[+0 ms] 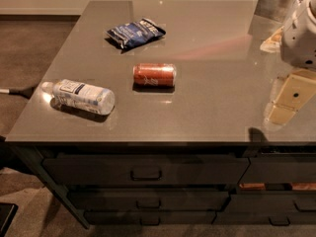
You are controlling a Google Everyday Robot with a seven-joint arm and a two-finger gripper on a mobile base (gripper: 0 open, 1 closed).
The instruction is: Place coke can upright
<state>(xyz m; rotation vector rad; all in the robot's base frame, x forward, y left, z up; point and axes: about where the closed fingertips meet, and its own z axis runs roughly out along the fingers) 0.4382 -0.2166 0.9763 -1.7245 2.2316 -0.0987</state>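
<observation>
coke can (154, 75) on its side, mid-desk (212, 112) — away from every edge | hand (289, 101) at right edge, well apart from can — open surface between | hand's grip: open, empty

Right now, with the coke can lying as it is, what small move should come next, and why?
Probably move the gripper left in view across the counter toward the coke can. The can lies on its side mid-counter, nothing touching it, while the gripper is near the counter's right edge, well apart from it. The water bottle and snack bag lie off that straight path.
</observation>
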